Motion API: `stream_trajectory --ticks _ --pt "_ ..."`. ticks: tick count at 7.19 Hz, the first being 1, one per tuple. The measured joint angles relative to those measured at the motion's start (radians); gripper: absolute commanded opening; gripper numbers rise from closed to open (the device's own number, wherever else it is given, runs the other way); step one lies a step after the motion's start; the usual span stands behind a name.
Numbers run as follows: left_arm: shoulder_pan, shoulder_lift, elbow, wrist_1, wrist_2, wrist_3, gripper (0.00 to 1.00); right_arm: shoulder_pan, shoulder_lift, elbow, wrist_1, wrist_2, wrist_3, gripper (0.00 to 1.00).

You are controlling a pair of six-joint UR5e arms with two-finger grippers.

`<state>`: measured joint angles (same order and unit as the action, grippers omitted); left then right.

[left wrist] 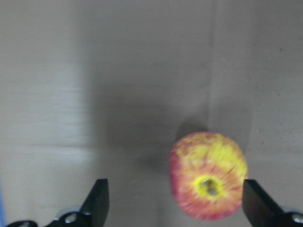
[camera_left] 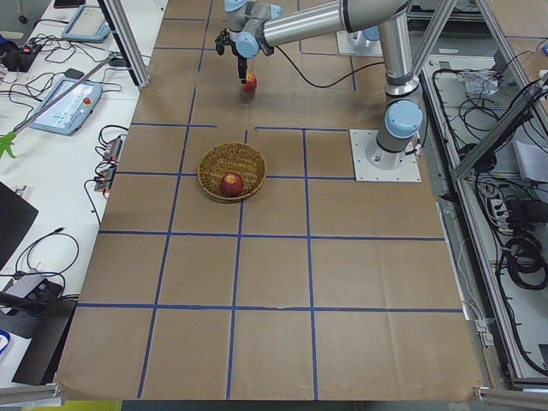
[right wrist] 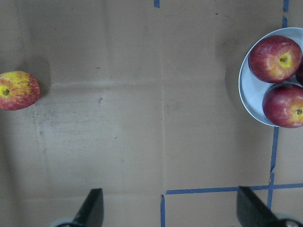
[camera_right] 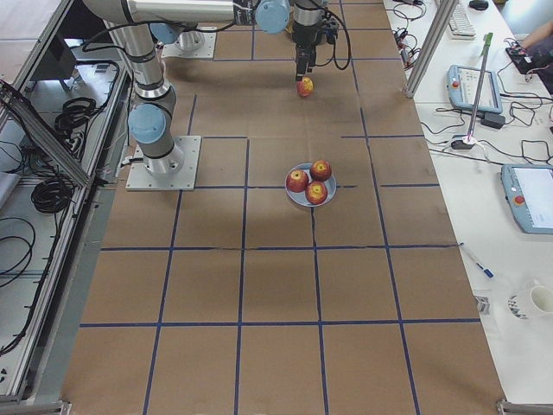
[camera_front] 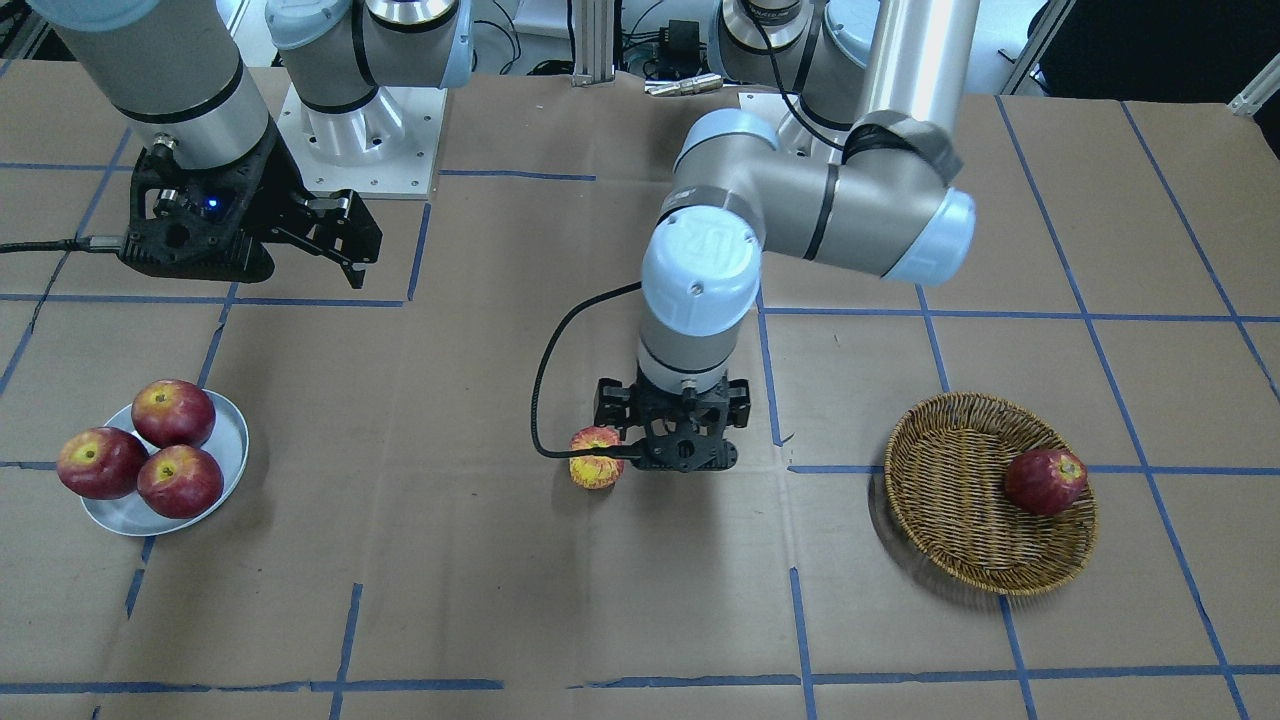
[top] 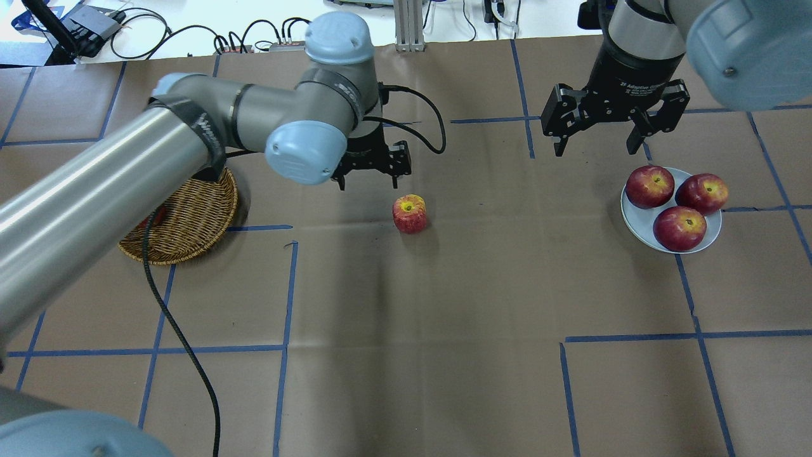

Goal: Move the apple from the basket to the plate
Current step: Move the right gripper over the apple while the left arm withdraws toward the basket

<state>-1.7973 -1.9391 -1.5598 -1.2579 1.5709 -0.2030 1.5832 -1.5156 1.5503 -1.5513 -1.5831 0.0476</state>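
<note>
We see left end effector [top: 368, 183], jaws apart, over yellow-red apple [top: 409, 213] on worktop [top: 444, 317] | right end effector [top: 595, 149], jaws apart, near plate [top: 637, 222]

Robotics lab; teach pendants [camera_right: 529, 199] on side benches, loose cables [camera_left: 514, 248], aluminium framing [camera_right: 429, 47], blue-taped cardboard tabletop [camera_right: 276, 285]
</note>
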Motion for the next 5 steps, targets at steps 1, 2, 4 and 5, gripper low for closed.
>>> stream_trajectory --ticks 1,2,4,5 --pt "0.059 0.099 -0.002 -0.089 0.0 0.081 0.99 0.001 -0.001 -0.002 -0.001 0.0 0.001 1.0" --pt "0.116 0.218 -0.005 -0.195 0.001 0.161 0.99 0.003 -0.005 -0.006 -0.002 0.0 0.005 1.0" --pt "0.226 0.41 -0.014 -0.39 0.015 0.326 0.99 0.011 -0.004 -0.01 -0.012 0.012 0.027 1.0" --pt "0.271 0.459 -0.024 -0.431 0.032 0.399 0.99 0.027 0.008 -0.02 -0.027 0.022 0.065 1.0"
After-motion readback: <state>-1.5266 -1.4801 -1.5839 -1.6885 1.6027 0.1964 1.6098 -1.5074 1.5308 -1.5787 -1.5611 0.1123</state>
